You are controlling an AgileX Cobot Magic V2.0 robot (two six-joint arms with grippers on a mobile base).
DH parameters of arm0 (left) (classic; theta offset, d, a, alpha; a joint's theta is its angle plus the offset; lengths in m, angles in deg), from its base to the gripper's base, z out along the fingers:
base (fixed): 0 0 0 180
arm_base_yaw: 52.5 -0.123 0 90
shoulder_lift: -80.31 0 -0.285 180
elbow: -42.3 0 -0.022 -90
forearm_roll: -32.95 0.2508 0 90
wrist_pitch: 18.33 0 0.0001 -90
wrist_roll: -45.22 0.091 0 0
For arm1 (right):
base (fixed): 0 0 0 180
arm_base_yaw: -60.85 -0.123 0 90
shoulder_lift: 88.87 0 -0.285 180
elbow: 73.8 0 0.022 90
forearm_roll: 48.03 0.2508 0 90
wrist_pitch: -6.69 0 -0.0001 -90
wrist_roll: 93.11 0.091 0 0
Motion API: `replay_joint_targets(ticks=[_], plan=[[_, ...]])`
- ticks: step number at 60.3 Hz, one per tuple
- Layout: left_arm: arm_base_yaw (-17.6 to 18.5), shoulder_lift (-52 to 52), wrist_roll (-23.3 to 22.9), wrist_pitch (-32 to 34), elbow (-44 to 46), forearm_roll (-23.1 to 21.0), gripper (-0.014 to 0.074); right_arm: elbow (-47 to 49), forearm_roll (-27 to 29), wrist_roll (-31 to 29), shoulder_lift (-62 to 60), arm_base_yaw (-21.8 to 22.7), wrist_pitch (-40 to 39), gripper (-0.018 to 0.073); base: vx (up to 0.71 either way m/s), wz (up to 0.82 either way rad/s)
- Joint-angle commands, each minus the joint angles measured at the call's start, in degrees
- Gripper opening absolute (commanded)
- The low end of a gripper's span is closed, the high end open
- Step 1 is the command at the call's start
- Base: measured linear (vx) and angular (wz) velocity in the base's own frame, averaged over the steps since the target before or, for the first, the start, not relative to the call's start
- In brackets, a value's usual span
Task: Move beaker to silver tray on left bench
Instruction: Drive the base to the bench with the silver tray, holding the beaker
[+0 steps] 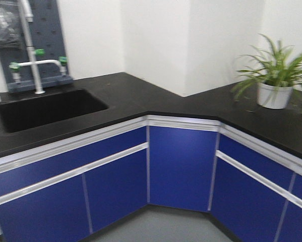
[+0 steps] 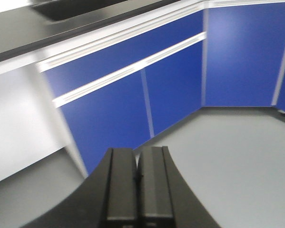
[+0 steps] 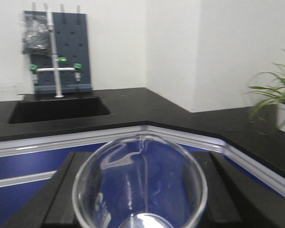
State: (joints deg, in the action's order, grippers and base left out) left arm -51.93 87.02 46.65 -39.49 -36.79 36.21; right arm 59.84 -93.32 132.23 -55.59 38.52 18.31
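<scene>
The beaker (image 3: 140,187), a clear glass cylinder seen from its open rim, fills the lower middle of the right wrist view. My right gripper (image 3: 142,164) is shut on it, with a black finger (image 3: 61,190) on either side of the glass. It hangs in the air in front of the corner bench. In the left wrist view my left gripper (image 2: 138,154) is shut with nothing between its fingers, and it hangs low over the grey floor facing the blue cabinets. The silver tray is out of view. Neither gripper shows in the front view.
A black L-shaped bench top (image 1: 140,96) runs over blue cabinet doors (image 1: 181,166). A black sink (image 1: 50,108) with a white tap (image 1: 32,50) and a grey peg rack (image 3: 56,47) lies at the left. A potted plant (image 1: 274,85) stands at the right. A white wall corner (image 1: 186,45) juts out behind.
</scene>
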Motion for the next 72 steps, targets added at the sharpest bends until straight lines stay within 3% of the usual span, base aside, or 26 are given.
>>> replay_joint_targets(ticks=[1, 38, 72], plan=[[0.33, -0.40, -0.10, 4.28, -1.14, -0.16, 0.0001, 1.71, -0.84, 0.12, 0.29, 0.03, -3.17, -0.0011, -0.14, 0.55], [0.33, -0.40, -0.10, 4.28, -1.14, -0.16, 0.0001, 1.71, -0.84, 0.12, 0.29, 0.03, -3.17, -0.0011, -0.05, 0.45], [0.33, -0.40, -0.10, 4.28, -1.14, -0.16, 0.0001, 1.71, -0.84, 0.12, 0.29, 0.03, -3.17, -0.0011, 0.17, 0.69]])
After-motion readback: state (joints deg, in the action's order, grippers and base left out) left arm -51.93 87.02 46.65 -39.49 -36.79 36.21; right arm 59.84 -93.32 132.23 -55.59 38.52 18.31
